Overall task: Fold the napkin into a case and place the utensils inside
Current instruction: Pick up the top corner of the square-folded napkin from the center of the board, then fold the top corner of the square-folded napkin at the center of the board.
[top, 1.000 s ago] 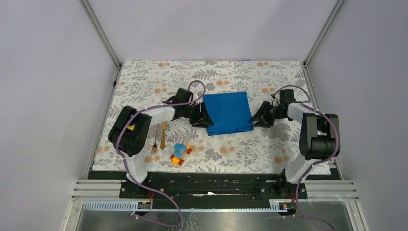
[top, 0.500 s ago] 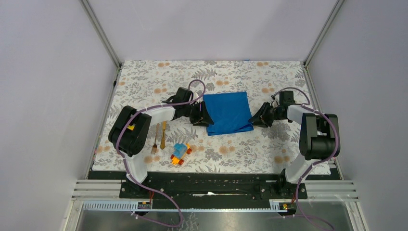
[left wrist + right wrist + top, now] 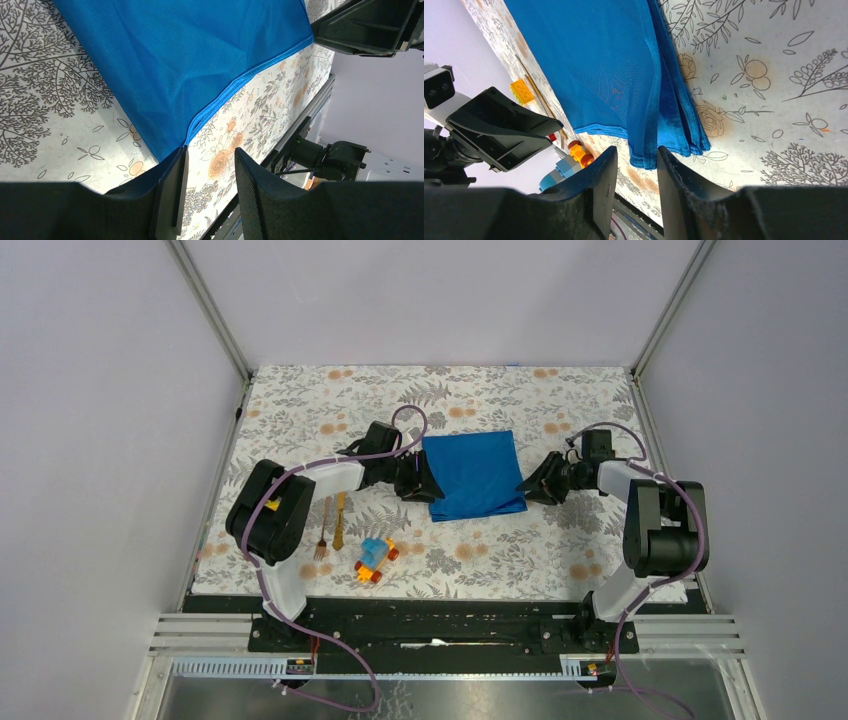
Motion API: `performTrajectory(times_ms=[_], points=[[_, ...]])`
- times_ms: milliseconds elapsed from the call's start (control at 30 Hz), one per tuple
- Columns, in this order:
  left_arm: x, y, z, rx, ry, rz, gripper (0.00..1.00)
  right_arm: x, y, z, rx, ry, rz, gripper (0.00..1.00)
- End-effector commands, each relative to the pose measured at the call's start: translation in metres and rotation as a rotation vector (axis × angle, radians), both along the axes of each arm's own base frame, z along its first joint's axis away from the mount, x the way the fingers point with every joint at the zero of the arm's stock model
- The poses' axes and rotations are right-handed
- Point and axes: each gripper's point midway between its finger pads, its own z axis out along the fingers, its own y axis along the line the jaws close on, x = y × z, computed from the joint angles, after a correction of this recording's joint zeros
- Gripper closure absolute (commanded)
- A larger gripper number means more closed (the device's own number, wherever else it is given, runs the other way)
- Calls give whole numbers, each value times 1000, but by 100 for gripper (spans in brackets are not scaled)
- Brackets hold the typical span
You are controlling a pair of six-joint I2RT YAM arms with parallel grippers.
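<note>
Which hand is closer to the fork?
Left. The left hand is at the napkin's edge facing the fork; the right hand is at the opposite edge.

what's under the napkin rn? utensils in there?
Nothing shows under the napkin: around its edges there is only floral tablecloth. The fork and knife lie uncovered off to its left. Its covered middle cannot be checked.

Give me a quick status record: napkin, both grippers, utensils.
napkin: blue, folded, lying mid-table
left gripper: open, at the napkin's near-left corner, cloth beside one finger
right gripper: open, fingers either side of the near-right corner
fork: on the table left of the napkin, outside it
knife: beside the fork
toy car: near the utensils
</note>
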Motion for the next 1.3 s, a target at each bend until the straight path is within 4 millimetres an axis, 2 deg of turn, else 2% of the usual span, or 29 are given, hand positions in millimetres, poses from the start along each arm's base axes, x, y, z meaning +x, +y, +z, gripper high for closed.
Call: performTrajectory(times_ms=[0, 367, 533, 733, 867, 1067, 1267], points=[[6, -4, 7, -27, -43, -3, 57, 2, -1, 14, -4, -43, -19, 61], [5, -3, 6, -27, -41, -2, 57, 7, -2, 14, -10, -52, -14, 84], [4, -3, 3, -27, -35, -2, 59, 11, -4, 18, -41, -85, 29, 99], [2, -2, -7, -16, -18, 0, 66, 22, 7, 25, -72, -132, 108, 100], [-3, 0, -18, -4, 3, 2, 71, 34, 35, 30, -86, -160, 191, 100], [-12, 4, -37, 21, 32, 7, 76, 56, 84, 27, -74, -173, 291, 100], [-20, 7, -51, 33, 54, 15, 79, 91, 136, 28, -22, -201, 349, 100]])
